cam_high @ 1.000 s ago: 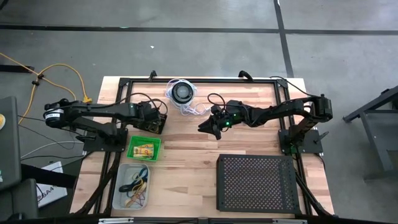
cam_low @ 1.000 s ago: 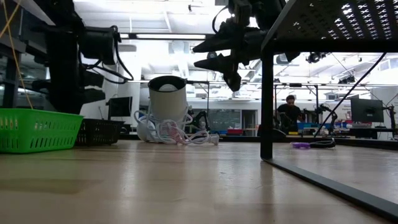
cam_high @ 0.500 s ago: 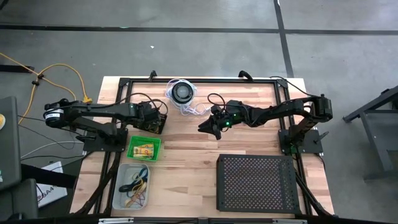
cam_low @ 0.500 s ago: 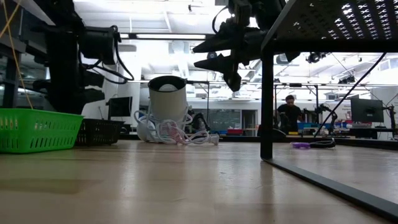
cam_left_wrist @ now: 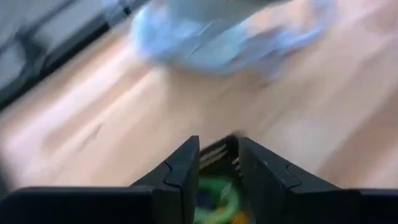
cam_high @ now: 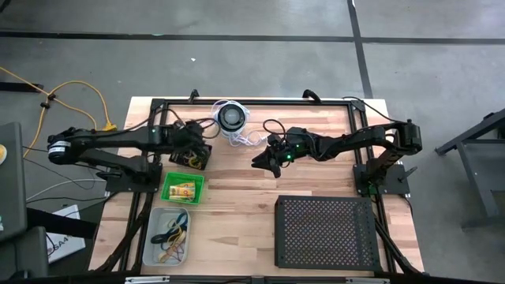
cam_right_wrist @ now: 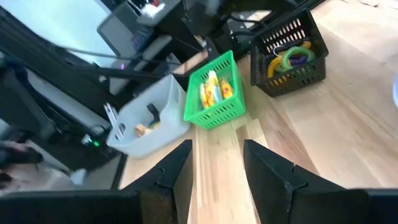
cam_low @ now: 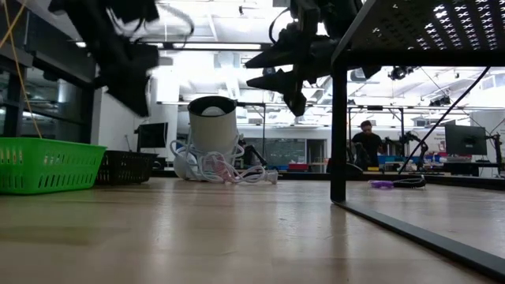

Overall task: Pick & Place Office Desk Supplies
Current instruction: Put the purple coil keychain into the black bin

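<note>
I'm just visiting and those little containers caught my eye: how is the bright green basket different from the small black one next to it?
The green plastic mesh basket holds little yellow packets; the black plastic mesh basket holds green, yellow and purple rings. In the overhead view the green one sits nearer the clear tub, the black one nearer the white coiled cord, under the left arm. Both are small, open-topped and slatted, resting on the wooden table.

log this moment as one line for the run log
left gripper: open, empty, above black basket | right gripper: open, empty, mid-table | green basket: yellow packets
</note>
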`<action>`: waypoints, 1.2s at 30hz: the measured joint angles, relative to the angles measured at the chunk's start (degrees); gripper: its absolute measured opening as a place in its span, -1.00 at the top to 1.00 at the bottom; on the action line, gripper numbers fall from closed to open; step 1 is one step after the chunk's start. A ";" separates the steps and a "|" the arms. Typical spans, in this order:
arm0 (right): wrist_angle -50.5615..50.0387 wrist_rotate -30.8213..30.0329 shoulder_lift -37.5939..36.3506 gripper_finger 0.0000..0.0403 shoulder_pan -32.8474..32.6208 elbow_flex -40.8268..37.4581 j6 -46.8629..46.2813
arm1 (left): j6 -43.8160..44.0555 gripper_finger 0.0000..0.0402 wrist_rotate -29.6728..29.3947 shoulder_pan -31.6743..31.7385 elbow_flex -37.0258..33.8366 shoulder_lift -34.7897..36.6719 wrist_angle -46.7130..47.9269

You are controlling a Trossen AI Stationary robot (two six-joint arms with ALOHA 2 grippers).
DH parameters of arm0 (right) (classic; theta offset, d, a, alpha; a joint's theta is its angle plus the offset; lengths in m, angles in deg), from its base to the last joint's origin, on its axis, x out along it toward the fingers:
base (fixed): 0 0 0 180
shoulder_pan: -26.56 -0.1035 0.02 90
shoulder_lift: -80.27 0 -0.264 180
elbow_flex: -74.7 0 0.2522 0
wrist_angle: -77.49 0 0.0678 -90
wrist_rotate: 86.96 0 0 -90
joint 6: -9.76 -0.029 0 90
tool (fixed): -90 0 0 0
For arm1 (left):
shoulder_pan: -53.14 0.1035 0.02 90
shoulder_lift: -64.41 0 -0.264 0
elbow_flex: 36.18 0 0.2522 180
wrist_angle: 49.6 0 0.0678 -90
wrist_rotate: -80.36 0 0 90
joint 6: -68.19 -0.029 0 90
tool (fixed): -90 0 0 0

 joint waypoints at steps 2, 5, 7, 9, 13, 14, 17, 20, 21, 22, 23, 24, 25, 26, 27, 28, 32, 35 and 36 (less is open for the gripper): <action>-1.70 0.00 0.00 0.36 -0.01 0.04 2.09 | -5.39 0.47 0.59 -2.05 0.00 0.92 -4.97; -5.35 -0.02 0.00 0.36 0.01 0.06 5.57 | -12.54 0.47 1.24 -5.35 0.00 1.26 -10.05; -7.53 -0.02 0.00 0.36 0.36 0.05 6.97 | -16.43 0.47 1.29 -7.42 0.00 1.26 -12.74; -9.52 0.32 0.00 0.36 0.90 0.06 7.19 | -19.46 0.47 1.34 -9.11 0.00 1.24 -14.78; -12.70 4.23 0.00 0.36 2.19 0.06 7.40 | -22.50 0.47 1.34 -11.43 0.00 1.24 -18.08; -13.17 5.73 0.00 0.36 2.47 0.06 7.39 | -22.95 0.47 1.38 -11.74 0.00 1.24 -18.78; -13.49 7.19 0.00 0.36 3.07 0.06 7.67 | -23.34 0.47 1.40 -12.00 0.00 1.23 -20.00; -13.20 5.30 0.00 0.36 3.14 0.06 9.25 | -22.36 0.47 1.40 -12.00 0.00 1.21 -20.65; -13.18 4.52 0.00 0.36 3.16 0.05 9.59 | -22.28 0.47 1.36 -12.00 0.00 1.21 -20.67; -13.21 3.90 0.00 0.36 3.16 0.06 10.08 | -22.32 0.47 1.25 -12.00 0.00 1.21 -20.71; -13.19 3.48 0.00 0.36 3.16 0.05 10.39 | -22.32 0.47 1.25 -12.00 0.00 1.21 -20.77; -13.16 3.29 0.00 0.36 3.16 0.06 10.64 | -22.33 0.47 1.21 -12.00 0.00 1.21 -20.86; -13.16 3.18 0.00 0.36 3.16 0.06 11.23 | -22.33 0.47 1.21 -12.00 0.00 1.21 -21.06; -13.17 3.19 0.00 0.36 3.16 0.06 12.10 | -22.33 0.47 1.21 -12.00 0.00 1.21 -21.14; -13.21 3.19 0.00 0.36 3.16 0.04 12.99 | -22.34 0.47 1.21 -12.00 0.00 1.21 -21.13; -13.20 3.21 0.00 0.36 3.16 0.06 13.73 | -22.34 0.47 1.21 -12.00 0.00 1.21 -21.13; -13.21 3.26 0.00 0.36 3.16 0.04 17.87 | -22.34 0.47 1.21 -12.00 0.00 1.21 -21.13; -13.24 3.06 0.00 0.36 3.34 0.04 20.33 | -22.34 0.47 1.21 -12.00 0.00 1.21 -21.13; -13.36 3.06 0.00 0.36 3.50 0.04 20.52 | -22.34 0.47 1.21 -12.00 -0.02 1.21 -21.13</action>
